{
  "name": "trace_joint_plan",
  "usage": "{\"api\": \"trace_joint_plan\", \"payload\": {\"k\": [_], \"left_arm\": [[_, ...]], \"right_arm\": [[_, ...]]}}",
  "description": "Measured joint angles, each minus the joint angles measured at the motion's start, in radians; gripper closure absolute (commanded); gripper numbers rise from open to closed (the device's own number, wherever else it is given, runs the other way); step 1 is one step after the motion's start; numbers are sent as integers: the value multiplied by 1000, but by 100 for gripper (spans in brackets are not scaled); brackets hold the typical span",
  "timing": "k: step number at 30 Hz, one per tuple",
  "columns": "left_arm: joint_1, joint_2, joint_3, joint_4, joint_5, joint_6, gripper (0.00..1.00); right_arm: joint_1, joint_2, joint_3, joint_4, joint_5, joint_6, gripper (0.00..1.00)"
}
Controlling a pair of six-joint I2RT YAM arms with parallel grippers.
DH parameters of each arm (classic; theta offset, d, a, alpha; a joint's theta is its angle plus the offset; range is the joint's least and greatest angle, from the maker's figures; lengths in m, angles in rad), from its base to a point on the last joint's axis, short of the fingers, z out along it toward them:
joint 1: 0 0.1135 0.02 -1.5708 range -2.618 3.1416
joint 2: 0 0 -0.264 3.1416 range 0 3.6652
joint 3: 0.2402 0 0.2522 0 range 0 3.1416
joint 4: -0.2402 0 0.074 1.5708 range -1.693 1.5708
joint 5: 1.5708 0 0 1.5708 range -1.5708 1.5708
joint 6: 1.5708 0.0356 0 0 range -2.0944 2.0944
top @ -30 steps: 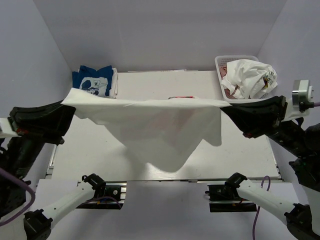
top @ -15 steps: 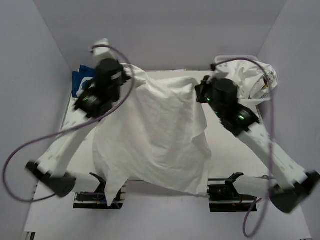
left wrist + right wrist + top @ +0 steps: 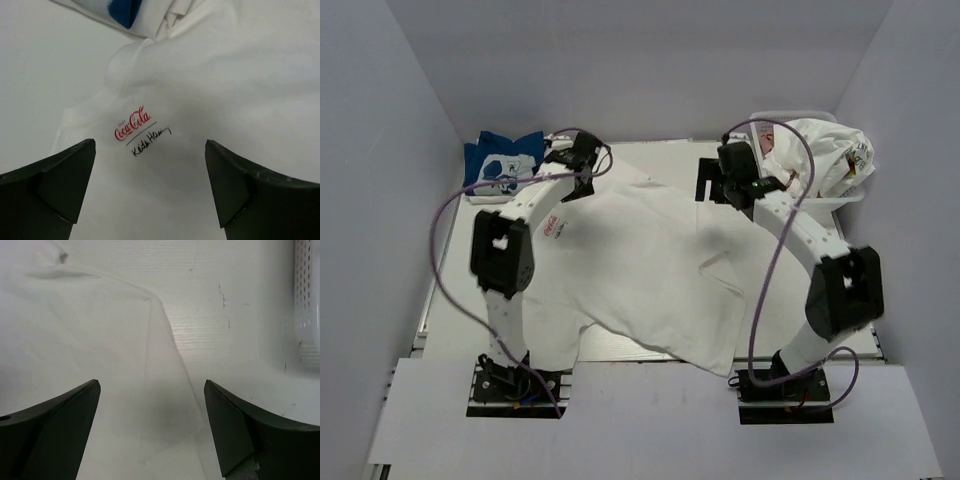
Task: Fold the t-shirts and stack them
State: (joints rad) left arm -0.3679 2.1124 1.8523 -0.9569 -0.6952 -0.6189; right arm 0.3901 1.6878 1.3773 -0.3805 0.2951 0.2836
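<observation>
White t-shirt [image 3: 650,265] lies spread; arms stretched forward over it, left fingers [image 3: 55,185], right fingers [image 3: 55,425] parted.

Left arm [image 3: 535,205], right arm [image 3: 795,225]: white tubular links, black box-shaped joint housings. Purple cable [image 3: 434,235] runs in loose loops along each arm. Bases [image 3: 510,383] black. Left gripper [image 3: 150,142], right gripper [image 3: 151,382]: black; fingers [image 3: 55,182] dark matte wedges, flat inner faces, edges lightly scuffed.

I see white t-shirt [image 3: 640,265] spread out mid-frame, blue t-shirt [image 3: 500,160] upper left, white basket [image 3: 758,130] holding bunched shirts [image 3: 820,150] upper right.
</observation>
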Motion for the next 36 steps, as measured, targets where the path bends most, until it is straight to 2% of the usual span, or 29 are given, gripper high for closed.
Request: {"api": "trace_joint_plan", "payload": {"k": [4,7,10,16,18,19,20,23,29,33,34,35,36], "left_arm": [[-16,-340,-316,165,116,48,0],[-34,-510,-463,278,176,72,0],[-42,-530,-523,336,219,76,0],[-33,-426,-650,382,277,64,0],[-32,-404,-696,395,299,60,0],[-31,-396,-717,398,306,60,0],[-29,-388,-734,404,314,56,0],[-28,-370,-760,413,320,46,0],[-28,-374,-830,473,317,18,0],[-27,-386,-851,495,311,5,0],[-27,-386,-853,497,309,2,0],[-28,-386,-854,498,306,0,0],[-28,-386,-854,498,303,-3,0]], "right_arm": [[15,-206,-179,45,-38,8,10],[12,-262,-286,45,-39,24,10],[10,-235,-363,37,-47,27,10],[12,-75,-372,23,-71,20,10],[14,-27,-368,23,-70,20,23],[15,-8,-365,22,-67,19,39],[15,10,-359,22,-60,20,74],[15,57,-331,15,-14,51,100],[-10,88,-222,-35,166,108,100],[-79,134,-69,-89,261,114,100],[-100,153,-27,-93,275,114,91],[-122,172,14,-101,285,115,76],[-147,196,61,-116,294,112,49]]}}
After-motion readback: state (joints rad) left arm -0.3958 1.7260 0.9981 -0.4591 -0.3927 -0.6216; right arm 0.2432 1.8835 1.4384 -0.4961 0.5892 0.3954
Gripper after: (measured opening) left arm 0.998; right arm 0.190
